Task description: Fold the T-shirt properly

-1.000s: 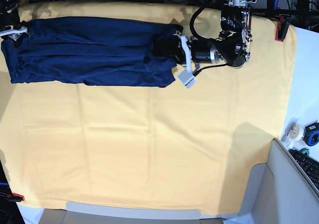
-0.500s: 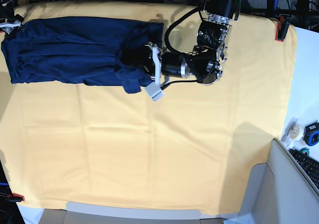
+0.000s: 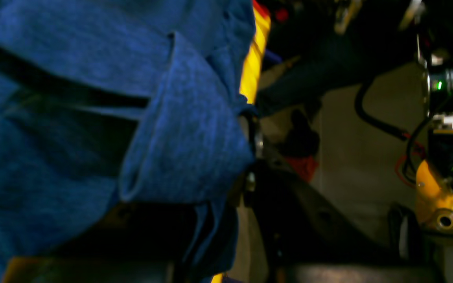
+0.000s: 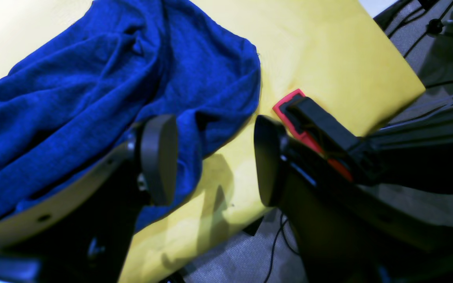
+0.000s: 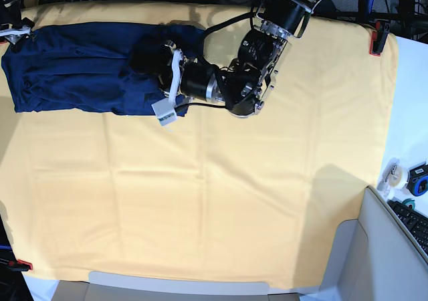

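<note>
The dark navy T-shirt (image 5: 73, 67) lies as a long folded strip across the far left of the yellow cloth (image 5: 234, 201). My left gripper (image 5: 162, 80) is shut on its right end, which is doubled back leftward over the rest. In the left wrist view the T-shirt (image 3: 73, 59) drapes over the fingers and hides them. My right gripper (image 5: 12, 33) sits at the shirt's far left end. The right wrist view shows that gripper (image 4: 210, 161) open, one pad over the edge of the T-shirt (image 4: 73, 90) and nothing between the pads.
A red clamp (image 4: 293, 114) pins the cloth's corner beside my right gripper. Another clamp (image 5: 376, 43) sits at the far right and one (image 5: 23, 265) at the near left. A tape roll (image 5: 394, 177) and keyboard (image 5: 414, 224) lie beyond the cloth's right edge.
My left gripper has moved steadily leftward with the shirt's right end, laying it back over the strip and shortening it. The right gripper has stayed where it was.
</note>
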Tool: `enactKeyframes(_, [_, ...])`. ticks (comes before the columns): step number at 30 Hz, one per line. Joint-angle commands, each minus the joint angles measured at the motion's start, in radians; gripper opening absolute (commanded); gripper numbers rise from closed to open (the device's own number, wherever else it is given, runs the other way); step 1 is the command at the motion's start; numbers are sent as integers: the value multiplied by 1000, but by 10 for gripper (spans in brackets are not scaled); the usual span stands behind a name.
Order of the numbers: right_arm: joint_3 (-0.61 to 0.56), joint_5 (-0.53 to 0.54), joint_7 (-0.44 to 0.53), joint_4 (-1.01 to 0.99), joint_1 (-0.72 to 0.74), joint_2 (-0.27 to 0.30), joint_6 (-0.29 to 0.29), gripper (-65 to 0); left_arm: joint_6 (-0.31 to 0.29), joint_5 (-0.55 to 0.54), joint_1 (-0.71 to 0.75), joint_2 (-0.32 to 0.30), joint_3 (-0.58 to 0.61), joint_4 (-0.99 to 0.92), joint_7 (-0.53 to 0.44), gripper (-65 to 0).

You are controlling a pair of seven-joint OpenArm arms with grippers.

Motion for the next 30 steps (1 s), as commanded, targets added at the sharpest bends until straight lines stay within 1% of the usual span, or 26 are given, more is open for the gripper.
enactKeyframes(1, [7,11,23,15,-5,4,1,-343,-2,-36,-32,11,15,17,-45,-648])
enactKeyframes(5, [8,9,23,15,-5,2,1,-343,-2,-36,-60,11,48,-33,-75,-648])
enactKeyframes(9, [5,9,23,15,-5,1,1,-343,-2,-36,-72,11,62,-99,-139,-648])
enactKeyframes(12, [5,9,23,15,-5,1,1,-343,-2,-36,-87,11,85,-131,-168,-648])
enactKeyframes(30, [5,9,23,13,-5,-1,1,-343,-2,-40,-109,11,76,-137,-268,-648])
